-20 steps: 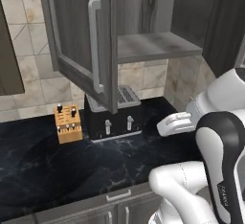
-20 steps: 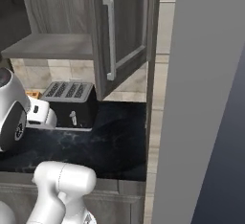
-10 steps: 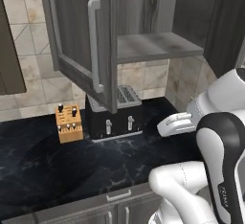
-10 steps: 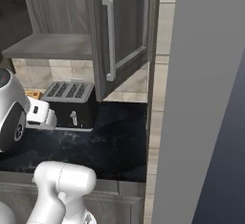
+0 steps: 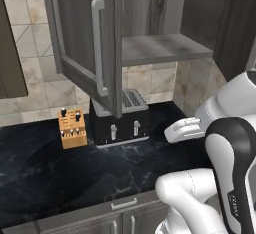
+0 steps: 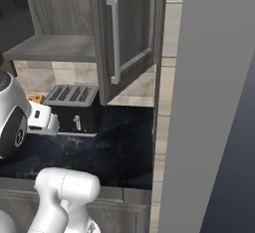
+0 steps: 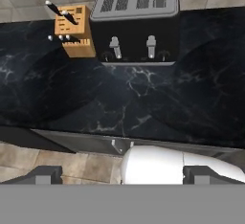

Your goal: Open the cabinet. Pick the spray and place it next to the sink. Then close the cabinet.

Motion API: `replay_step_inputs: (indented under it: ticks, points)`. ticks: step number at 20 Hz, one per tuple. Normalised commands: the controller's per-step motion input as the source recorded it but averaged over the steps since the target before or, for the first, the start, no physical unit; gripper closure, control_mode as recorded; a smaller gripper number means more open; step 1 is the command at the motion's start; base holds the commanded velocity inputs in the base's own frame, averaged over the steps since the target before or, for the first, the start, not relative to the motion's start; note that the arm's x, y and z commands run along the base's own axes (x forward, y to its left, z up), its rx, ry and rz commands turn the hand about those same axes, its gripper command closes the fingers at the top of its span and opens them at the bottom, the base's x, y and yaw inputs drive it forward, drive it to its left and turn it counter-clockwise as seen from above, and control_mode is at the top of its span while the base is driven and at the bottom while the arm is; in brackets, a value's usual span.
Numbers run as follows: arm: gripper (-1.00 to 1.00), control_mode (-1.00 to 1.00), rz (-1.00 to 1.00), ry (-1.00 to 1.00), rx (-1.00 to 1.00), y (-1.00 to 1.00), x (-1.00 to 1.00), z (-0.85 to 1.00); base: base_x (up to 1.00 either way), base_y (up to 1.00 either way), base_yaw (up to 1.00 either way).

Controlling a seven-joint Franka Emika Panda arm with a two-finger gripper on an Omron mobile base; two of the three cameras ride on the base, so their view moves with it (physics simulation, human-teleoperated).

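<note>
**Wall cabinet open, spray not seen**

The wide dark grey wood-grain wall cabinet (image 5: 165,48) hangs with both panelled doors swung out. Its left door (image 5: 85,48) angles forward over the toaster and carries a long vertical silver bar handle (image 5: 99,48); the right door (image 6: 130,33) does likewise in the right base view, with its own bar handle (image 6: 114,40). The inner shelf (image 5: 165,48) is a flat grey-grained board; the part that shows is bare. The spray's place cannot be told from these views.

Directly below the cabinet, against the wall, stands a black boxy toaster (image 7: 136,22) with a ribbed silver slotted top and two silver levers on its front. Just to its left sits a small light wooden knife block (image 7: 73,30) with dark handles sticking out.

Both rest on a black marbled counter (image 7: 124,94) with thin white veining, glossy. Beige square tiles (image 5: 150,80) line the wall under the cabinet. Grey low cabinet fronts with short silver handles (image 5: 124,204) run beneath the counter's edge.

The two-finger gripper (image 7: 122,174) hovers above the counter's front edge, out from the toaster, fingers (image 7: 45,174) spread wide and holding nothing.
</note>
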Motion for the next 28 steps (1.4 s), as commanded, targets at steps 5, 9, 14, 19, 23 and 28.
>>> replay_step_inputs:
  ticks: [5,9,14,19,23,28]
  points:
    - [-1.0,1.0,0.0,0.0,0.0,0.0,0.0,0.0,0.0,0.0,0.0]
    - [-1.0,-1.0,0.0,0.0,0.0,0.0,0.0,0.0,0.0,0.0,0.0]
    - [-1.0,-1.0,0.0,0.0,0.0,0.0,0.0,0.0,0.0,0.0,0.0]
    - [-1.0,-1.0,0.0,-0.03,0.0,0.0,-0.12,0.0,0.0,0.0,0.0]
    - [-1.0,-1.0,0.0,-0.13,0.0,0.0,-0.27,0.06,0.0,0.0,0.0]
    - [-1.0,-1.0,0.0,-0.03,0.0,-0.11,-0.07,0.18,0.0,0.0,0.0]
